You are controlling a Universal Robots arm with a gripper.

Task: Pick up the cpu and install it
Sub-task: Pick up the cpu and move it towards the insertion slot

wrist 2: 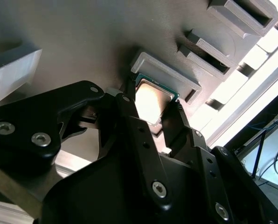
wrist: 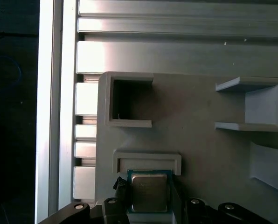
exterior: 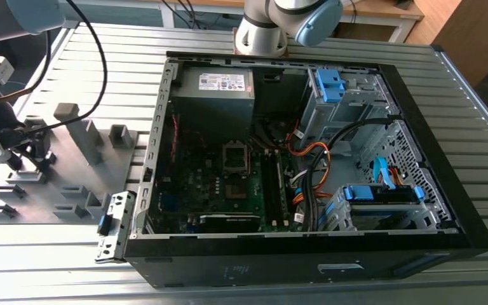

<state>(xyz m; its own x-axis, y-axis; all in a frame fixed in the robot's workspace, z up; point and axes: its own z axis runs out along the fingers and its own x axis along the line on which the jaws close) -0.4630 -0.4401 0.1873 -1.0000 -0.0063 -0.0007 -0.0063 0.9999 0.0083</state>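
- The gripper has its two fingers closed narrowly on the cpu, one on each side.
- The cpu lies flat on the grey plate, against a low rim near the plate's edge.
- The plate rests on the slatted table, beside the open case.

Tool astride cpu; chip flat on grey fixture plate, pale top up, green rim. Tool's reach as 12 o'clock: low bracket just beside chip at 12, open pocket at 11, second pocket at 2. Slatted counter beyond.
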